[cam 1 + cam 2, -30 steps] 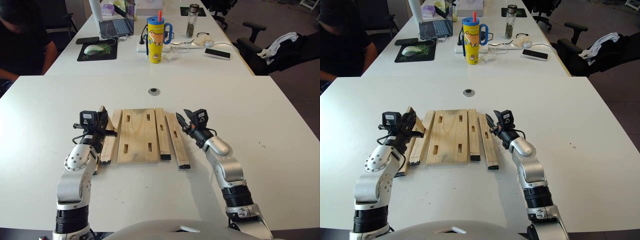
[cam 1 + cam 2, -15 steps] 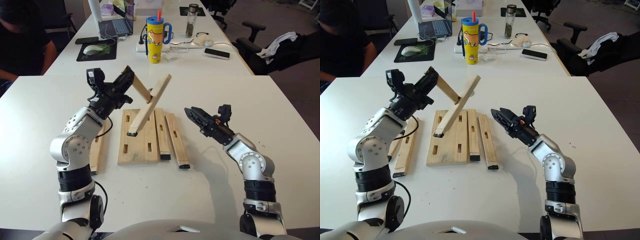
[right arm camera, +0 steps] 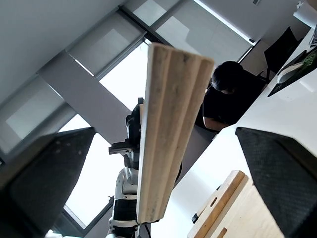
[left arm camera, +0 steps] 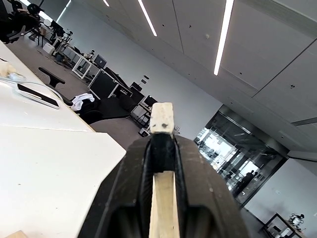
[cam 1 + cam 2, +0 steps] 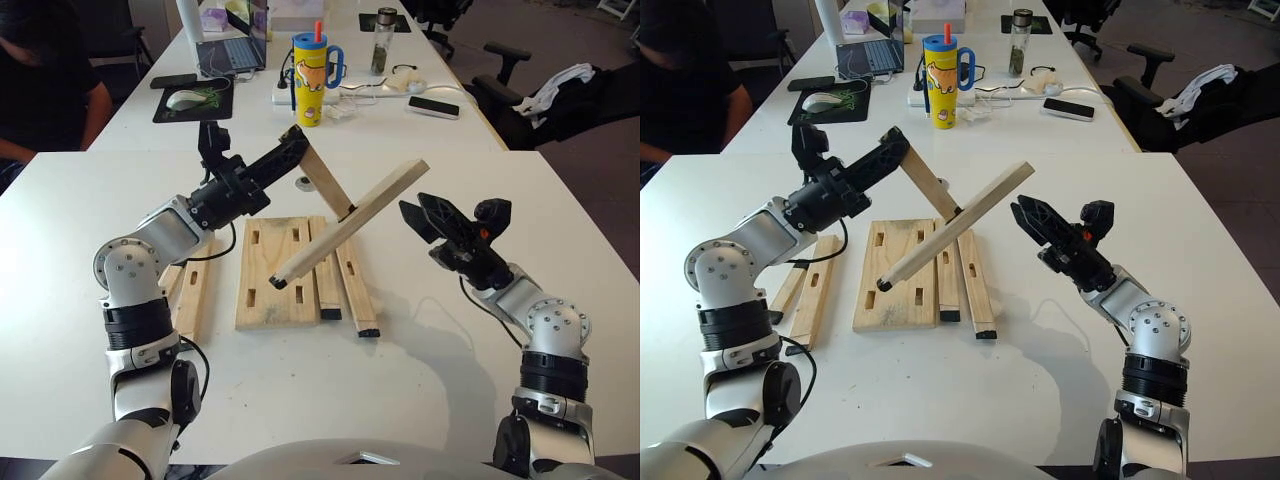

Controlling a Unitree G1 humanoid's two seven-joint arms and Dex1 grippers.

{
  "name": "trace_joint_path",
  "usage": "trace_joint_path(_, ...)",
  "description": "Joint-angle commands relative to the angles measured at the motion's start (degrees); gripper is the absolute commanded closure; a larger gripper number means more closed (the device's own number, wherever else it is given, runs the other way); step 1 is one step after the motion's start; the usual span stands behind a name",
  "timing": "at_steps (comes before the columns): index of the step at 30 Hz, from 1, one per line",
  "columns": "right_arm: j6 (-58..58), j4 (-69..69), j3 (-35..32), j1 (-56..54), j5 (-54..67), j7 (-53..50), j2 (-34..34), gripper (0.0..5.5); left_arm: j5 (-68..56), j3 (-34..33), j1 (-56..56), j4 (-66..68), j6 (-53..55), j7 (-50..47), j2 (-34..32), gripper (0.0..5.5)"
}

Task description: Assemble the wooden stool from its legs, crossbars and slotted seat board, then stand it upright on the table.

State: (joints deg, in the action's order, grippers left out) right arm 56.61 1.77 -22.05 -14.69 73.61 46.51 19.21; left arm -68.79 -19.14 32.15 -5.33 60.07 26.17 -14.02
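open-plan office: laptop (image 5: pixel 234 48), swivel chairs (image 5: pixel 498 84).

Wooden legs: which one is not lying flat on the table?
The leg joined to the crossbar that the left pincer holds: it is tilted over the seat board. The other legs lie flat beside it.

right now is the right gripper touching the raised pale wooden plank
Apart. Right wrist view shows the plank between the right gripper's spread fingers, gaps both sides.
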Motion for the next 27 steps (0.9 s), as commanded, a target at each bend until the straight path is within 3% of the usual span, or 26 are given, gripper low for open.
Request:
trace_joint_path(1,2.25,-1.58,-0.19,-1.32,4.03,0.77,0.5,0.26,-3.55,0.06,0.99,0.74,1.8,-1.75,-0.08,5.07)
trace_joint_path(11,1.78,-0.51,1.07,-2.06,2.98,0.87,0.54,0.26,-8.81,2.12,-0.28,-0.89,3.65,-3.85,-0.27,5.07)
trace_joint_path(27,0.54,-2.0,2.5,-1.47,1.35,4.56,2.12,2.82,-8.93,3.46,-0.41,-0.48,2.11,-5.29,-0.49,5.07)
